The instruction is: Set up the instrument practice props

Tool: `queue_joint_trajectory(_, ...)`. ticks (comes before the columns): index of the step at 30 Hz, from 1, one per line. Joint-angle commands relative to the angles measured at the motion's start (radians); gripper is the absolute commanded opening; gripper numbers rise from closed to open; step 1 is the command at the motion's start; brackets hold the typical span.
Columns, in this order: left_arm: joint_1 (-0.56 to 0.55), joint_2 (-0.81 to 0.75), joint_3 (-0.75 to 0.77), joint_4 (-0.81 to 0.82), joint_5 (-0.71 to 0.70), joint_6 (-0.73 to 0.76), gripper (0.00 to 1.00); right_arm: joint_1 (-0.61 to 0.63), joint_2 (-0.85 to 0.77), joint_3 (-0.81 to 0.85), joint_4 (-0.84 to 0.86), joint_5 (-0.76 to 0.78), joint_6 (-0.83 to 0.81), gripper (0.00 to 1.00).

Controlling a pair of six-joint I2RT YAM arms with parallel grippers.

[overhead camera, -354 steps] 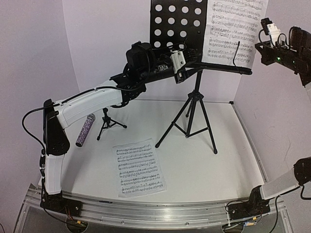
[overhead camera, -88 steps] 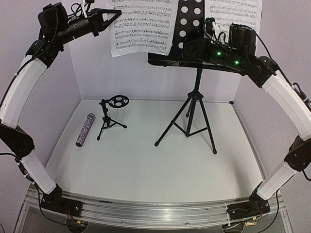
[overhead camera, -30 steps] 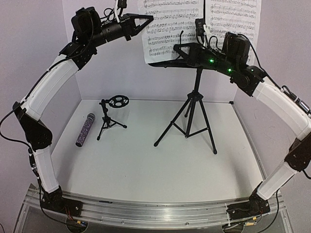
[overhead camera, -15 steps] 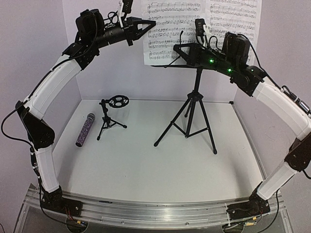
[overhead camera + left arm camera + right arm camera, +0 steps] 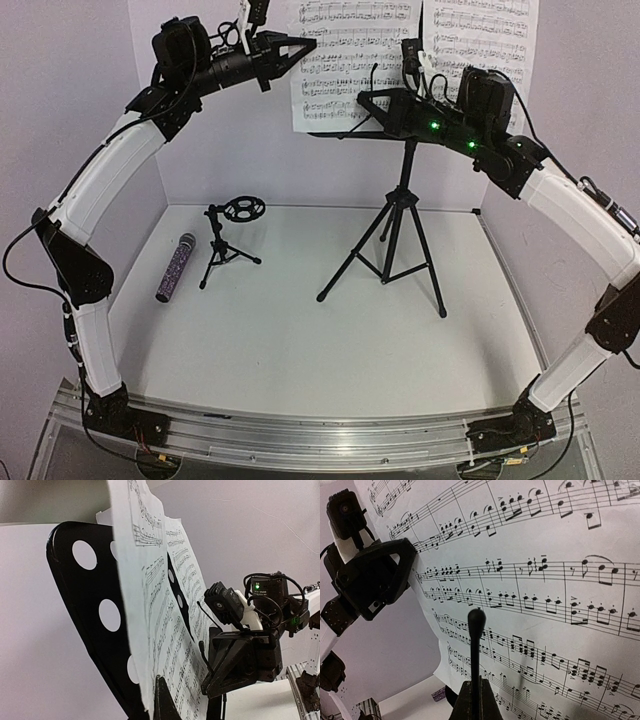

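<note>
Left gripper [image 5: 303, 43] up high, pinched tight on the edge of a sheet-music page [image 5: 350, 60] at the music stand [image 5: 400, 215], twelve o'clock. Right gripper [image 5: 368, 100] is clamped on the stand's retainer wire [image 5: 475, 645]. Second page [image 5: 480, 40] sits at three o'clock of the first. Down at nine o'clock, the microphone [image 5: 174, 268] lies beside the mic stand [image 5: 222, 245].
</note>
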Motion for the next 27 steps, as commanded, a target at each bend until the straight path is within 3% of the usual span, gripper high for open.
queue_joint_trajectory(1,0.007,0.019,0.043,0.030,0.005,0.023,0.00,0.001,-0.012,0.041,0.085,0.029,-0.011,0.00)
queue_joint_trajectory(7,0.007,0.032,0.049,0.039,0.020,0.035,0.00,0.001,-0.007,0.046,0.085,0.033,-0.003,0.08)
queue_joint_trajectory(19,0.012,0.047,0.069,0.069,0.011,0.063,0.00,0.001,0.001,0.049,0.088,0.074,0.003,0.07)
queue_joint_trajectory(27,0.013,0.045,0.066,0.079,0.002,0.087,0.00,0.001,0.002,0.046,0.093,0.097,0.011,0.24)
